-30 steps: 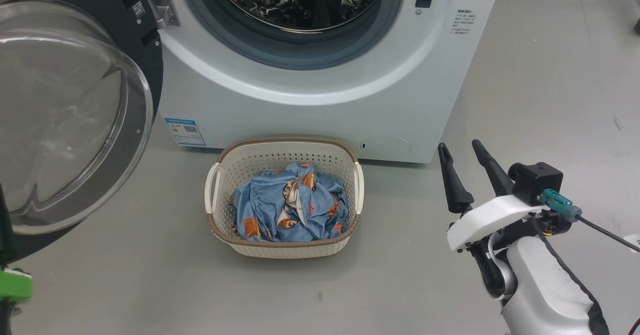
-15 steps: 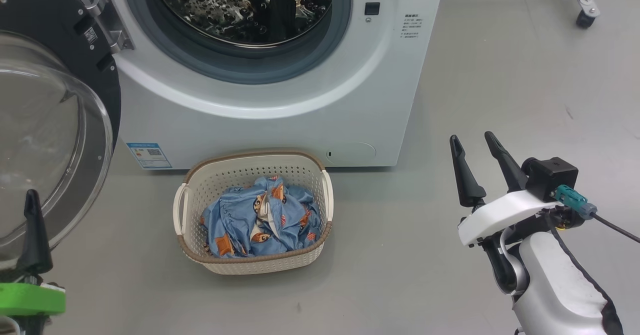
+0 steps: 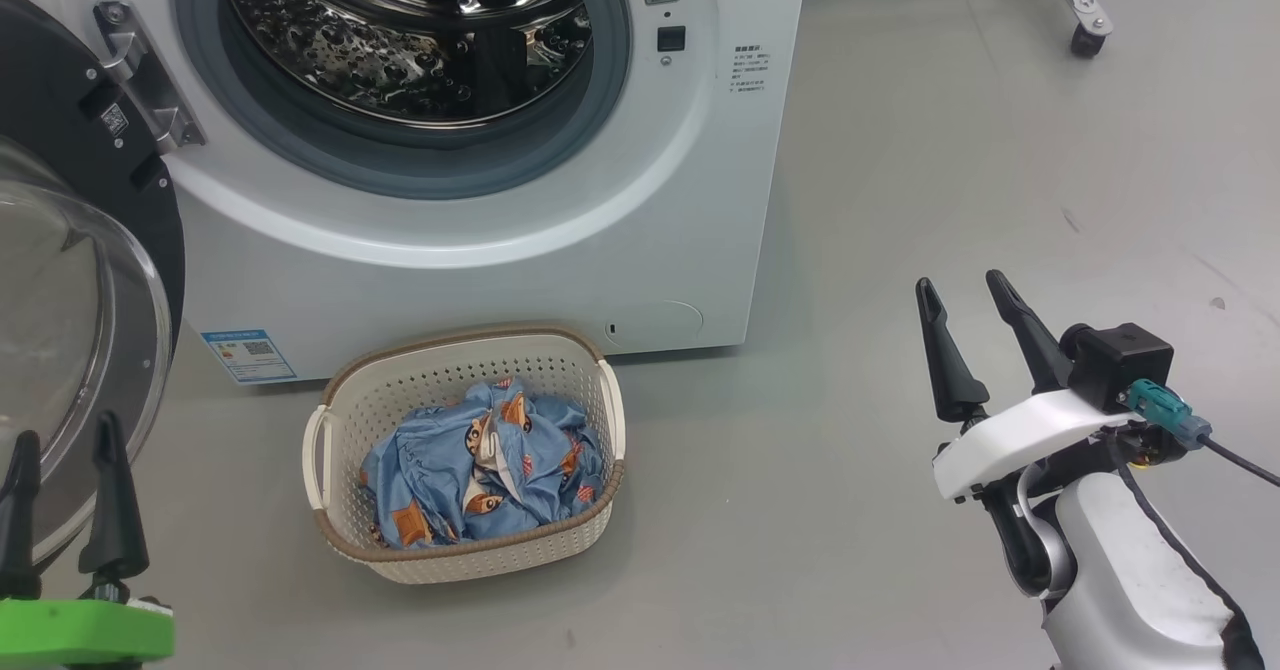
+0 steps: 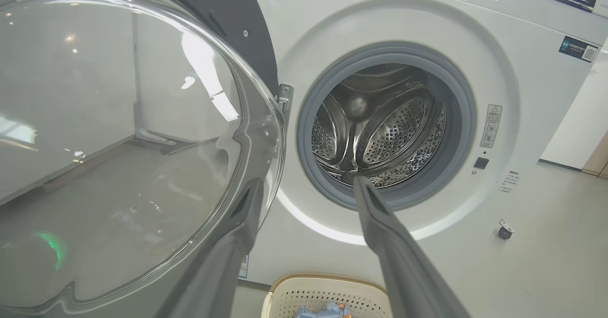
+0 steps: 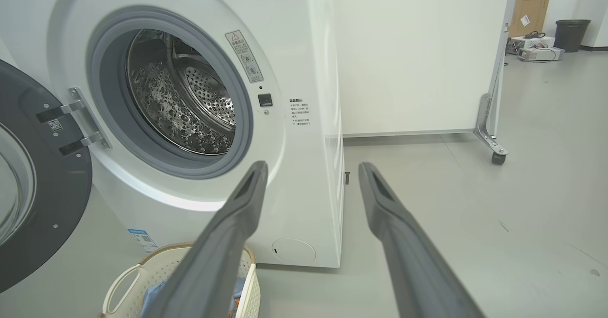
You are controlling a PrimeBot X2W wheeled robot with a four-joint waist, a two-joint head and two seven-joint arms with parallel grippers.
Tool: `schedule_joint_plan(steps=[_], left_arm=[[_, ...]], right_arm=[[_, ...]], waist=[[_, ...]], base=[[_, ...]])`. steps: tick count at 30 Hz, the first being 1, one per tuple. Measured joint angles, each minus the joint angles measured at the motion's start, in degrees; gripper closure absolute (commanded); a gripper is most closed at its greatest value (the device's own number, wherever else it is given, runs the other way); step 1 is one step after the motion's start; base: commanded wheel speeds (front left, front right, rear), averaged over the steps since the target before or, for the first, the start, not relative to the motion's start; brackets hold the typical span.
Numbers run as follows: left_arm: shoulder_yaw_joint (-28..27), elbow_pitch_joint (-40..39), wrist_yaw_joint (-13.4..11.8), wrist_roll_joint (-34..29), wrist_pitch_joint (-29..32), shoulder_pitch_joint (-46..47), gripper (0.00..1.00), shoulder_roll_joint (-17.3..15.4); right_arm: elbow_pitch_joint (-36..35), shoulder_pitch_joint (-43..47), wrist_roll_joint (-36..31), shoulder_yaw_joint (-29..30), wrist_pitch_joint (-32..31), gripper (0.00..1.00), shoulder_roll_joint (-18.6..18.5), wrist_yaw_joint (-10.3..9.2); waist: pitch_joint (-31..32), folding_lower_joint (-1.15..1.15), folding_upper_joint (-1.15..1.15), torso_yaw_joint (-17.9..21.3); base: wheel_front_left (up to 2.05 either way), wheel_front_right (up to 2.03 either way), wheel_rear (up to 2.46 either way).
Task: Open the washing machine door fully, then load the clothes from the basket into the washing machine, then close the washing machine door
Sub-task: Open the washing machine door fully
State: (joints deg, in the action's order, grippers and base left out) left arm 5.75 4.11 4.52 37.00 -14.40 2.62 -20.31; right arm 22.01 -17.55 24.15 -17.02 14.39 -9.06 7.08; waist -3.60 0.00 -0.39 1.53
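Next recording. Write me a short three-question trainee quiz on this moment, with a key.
1. True or false: the washing machine door is shut.
2. Where are the clothes? A) in the drum B) in the basket C) on the floor
3. Fill in: the jaws of the right gripper stand ____ and hold nothing.
Key: 1 false; 2 B; 3 open.
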Motion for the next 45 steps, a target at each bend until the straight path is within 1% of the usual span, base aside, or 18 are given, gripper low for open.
schedule_joint_plan(steps=[5, 8, 17, 45], left_arm=[[0.2, -0.6, -0.2, -1.5, 0.0, -0.8, 0.00, 0.4], [0.2, -0.8, -0.6, -2.1, 0.0, -0.8, 0.00, 0.5], [0.2, -1.1, -0.6, -3.7, 0.0, -1.8, 0.00, 1.8], [-1.0, -1.9, -0.5, -5.3, 0.0, -1.9, 0.00, 2.3]], right_arm=[[-0.9, 1.2, 0.0, 0.8, 0.0, 0.00, -0.4, 0.00], [-1.2, 1.3, 0.0, 1.0, 0.0, 0.00, -0.5, 0.00], [-1.9, 2.2, 0.0, 1.0, 0.0, 0.00, -0.4, 0.00], [-2.8, 2.2, -0.2, 0.8, 0.0, 0.00, -0.1, 0.00]], waist=[[0.4, 0.00, 0.00, 1.1], [0.4, 0.00, 0.00, 1.2], [0.4, 0.00, 0.00, 1.2], [-0.8, 0.00, 0.00, 0.7]], base=[[0.00, 0.00, 0.00], [0.00, 0.00, 0.00], [0.00, 0.00, 0.00], [0.03, -0.03, 0.00]])
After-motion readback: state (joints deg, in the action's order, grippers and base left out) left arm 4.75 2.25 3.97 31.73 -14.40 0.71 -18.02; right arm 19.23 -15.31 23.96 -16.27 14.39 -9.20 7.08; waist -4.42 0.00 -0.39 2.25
